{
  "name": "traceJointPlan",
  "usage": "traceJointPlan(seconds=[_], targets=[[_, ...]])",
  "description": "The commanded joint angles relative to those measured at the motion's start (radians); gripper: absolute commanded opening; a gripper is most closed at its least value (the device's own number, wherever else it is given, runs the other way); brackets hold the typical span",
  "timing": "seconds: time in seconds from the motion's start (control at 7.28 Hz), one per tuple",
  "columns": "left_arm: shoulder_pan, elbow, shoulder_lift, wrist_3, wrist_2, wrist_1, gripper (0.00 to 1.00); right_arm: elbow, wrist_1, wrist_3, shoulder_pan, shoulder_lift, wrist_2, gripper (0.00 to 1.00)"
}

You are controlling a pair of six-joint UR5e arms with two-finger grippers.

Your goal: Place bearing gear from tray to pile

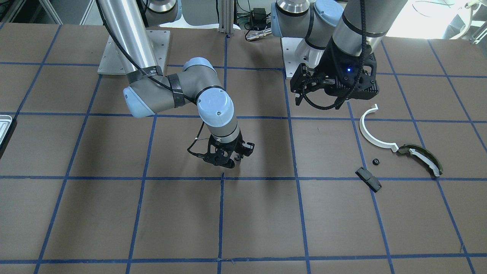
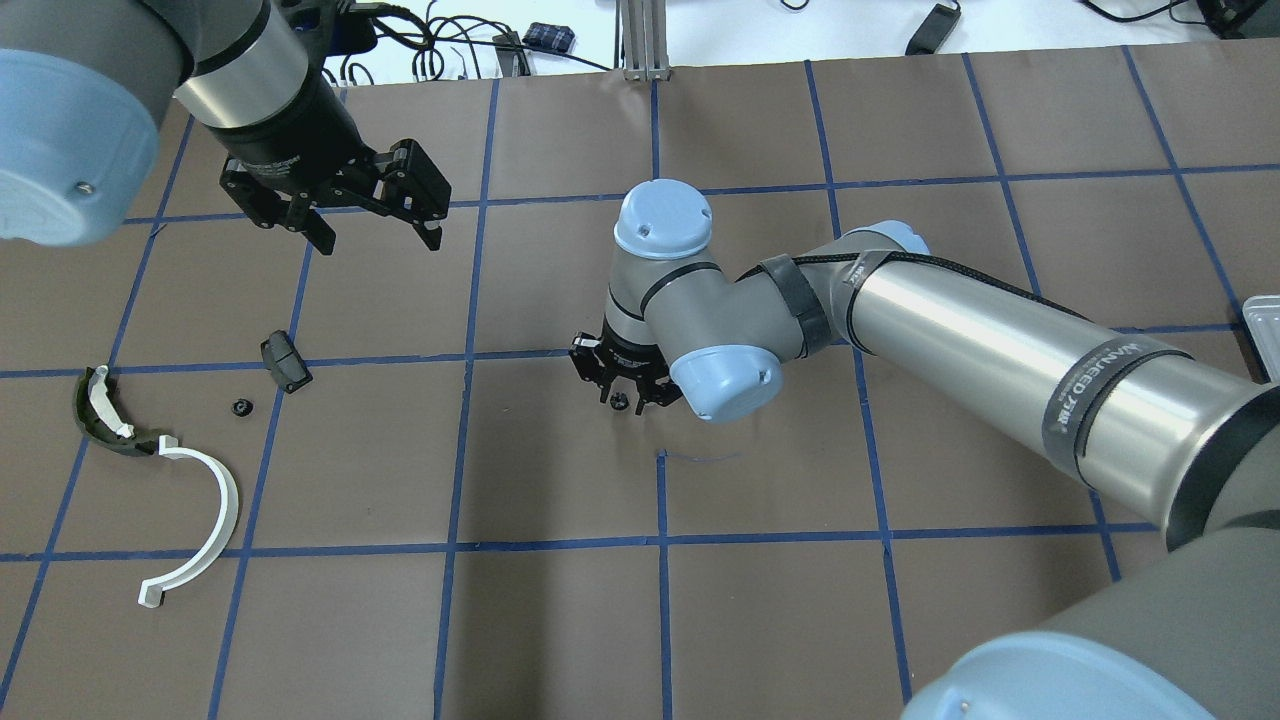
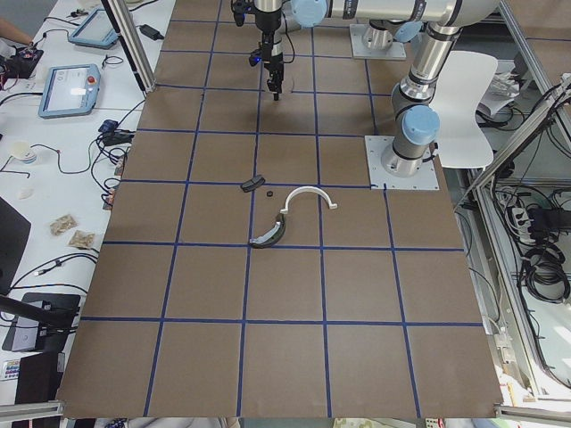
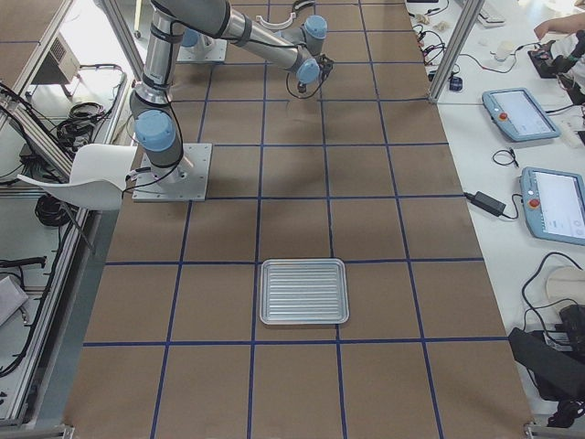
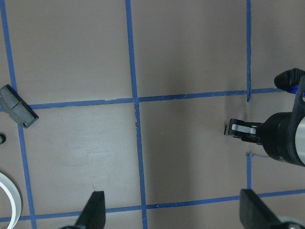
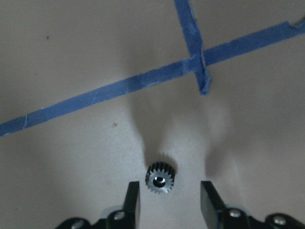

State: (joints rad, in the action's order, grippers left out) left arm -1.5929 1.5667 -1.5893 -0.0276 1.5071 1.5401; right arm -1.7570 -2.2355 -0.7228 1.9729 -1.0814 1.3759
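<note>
A small toothed bearing gear lies on the brown table between the fingers of my right gripper, which is open and touches it on neither side. It also shows in the overhead view under that gripper. The pile lies to the left: a white half-ring, a dark olive curved piece, a black block and a second small gear. My left gripper hangs open and empty above the table beyond the pile. The tray lies far off, bare.
The table is covered in brown paper with a blue tape grid. The right arm's wrist reaches over the table's middle. The left arm's base plate sits near the pile. Cables and operator desks lie past the table's edges.
</note>
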Motion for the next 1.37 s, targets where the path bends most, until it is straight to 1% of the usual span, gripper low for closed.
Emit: traceJointPlan(seconds=[0.0,0.14,0.27,0.41,0.55,0.69,0.82,0.96,1.24], targets=[[0.001,0.001,-0.008,0.000,-0.001,-0.002,1.00,0.016,0.051,0.086,-0.069,-0.078,0.078,1.00],[-0.001,0.001,-0.017,0.000,-0.002,0.002,1.00,0.019,0.097,0.152,-0.169,-0.147,0.072,1.00],[-0.004,0.000,-0.040,0.003,-0.005,0.000,1.00,0.031,0.216,0.299,-0.284,-0.220,0.080,1.00],[-0.037,0.033,-0.070,0.030,-0.011,-0.011,1.00,0.065,0.352,0.444,-0.404,-0.282,0.083,1.00],[-0.109,0.096,-0.104,0.079,-0.002,-0.099,1.00,0.126,0.495,0.553,-0.480,-0.348,0.084,1.00],[-0.166,0.158,-0.166,0.156,-0.002,-0.265,1.00,0.192,0.657,0.673,-0.515,-0.382,0.122,1.00],[-0.198,0.209,-0.242,0.208,-0.001,-0.375,1.00,0.230,0.701,0.692,-0.511,-0.406,0.235,1.00],[-0.234,0.232,-0.301,0.259,-0.001,-0.468,1.00,0.223,0.703,0.675,-0.511,-0.451,0.236,1.00],[-0.283,0.237,-0.438,0.326,0.001,-0.636,1.00,0.185,0.700,0.687,-0.516,-0.462,0.232,1.00]])
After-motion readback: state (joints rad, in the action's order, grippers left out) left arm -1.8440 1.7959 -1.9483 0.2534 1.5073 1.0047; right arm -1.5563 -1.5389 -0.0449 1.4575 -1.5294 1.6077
